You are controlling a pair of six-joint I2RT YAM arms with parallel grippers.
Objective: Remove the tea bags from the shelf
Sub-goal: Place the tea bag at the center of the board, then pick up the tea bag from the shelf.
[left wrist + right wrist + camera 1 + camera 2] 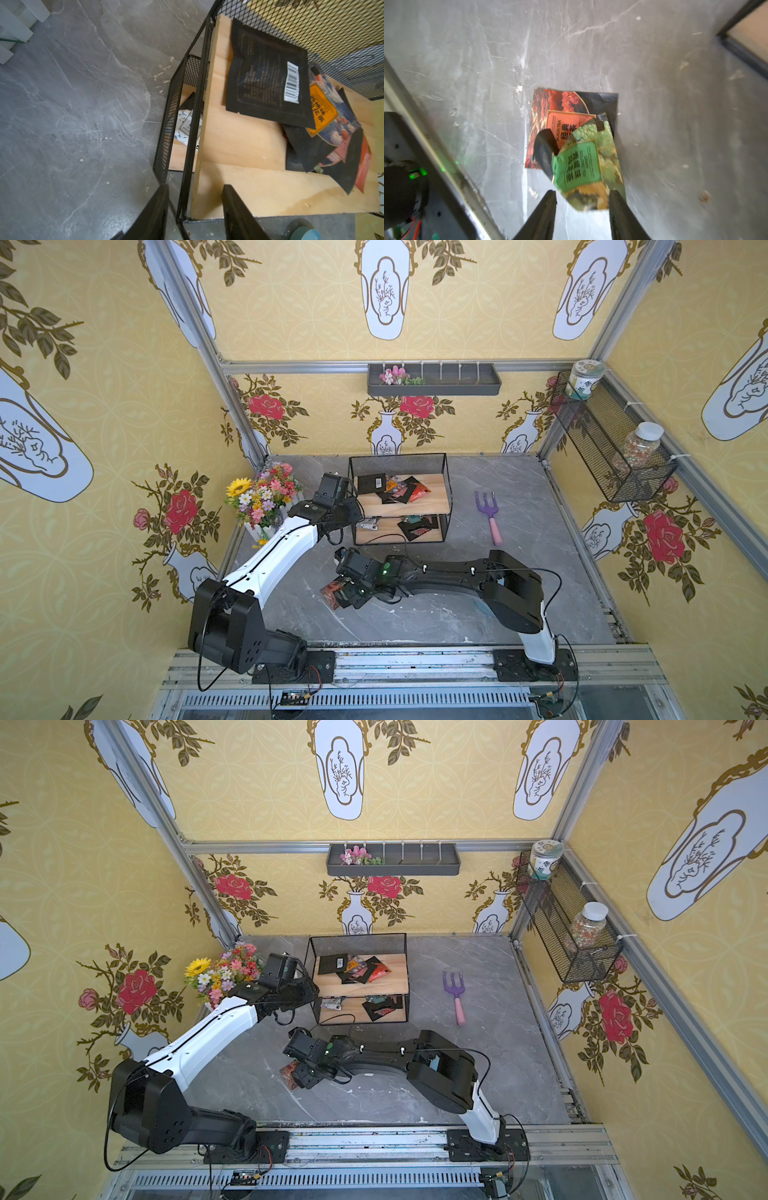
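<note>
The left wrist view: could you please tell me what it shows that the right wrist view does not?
Only the left wrist view: the upper board of the shelf, its pile topped by a barcode-labelled tea bag, a whitish tea bag on the lower board, and the open left claw astride a frame post. Only the right wrist view: the open right claw at a green tea bag overlapping a red tea bag on the tabletop. Both: grey tabletop and some shelf frame.
</note>
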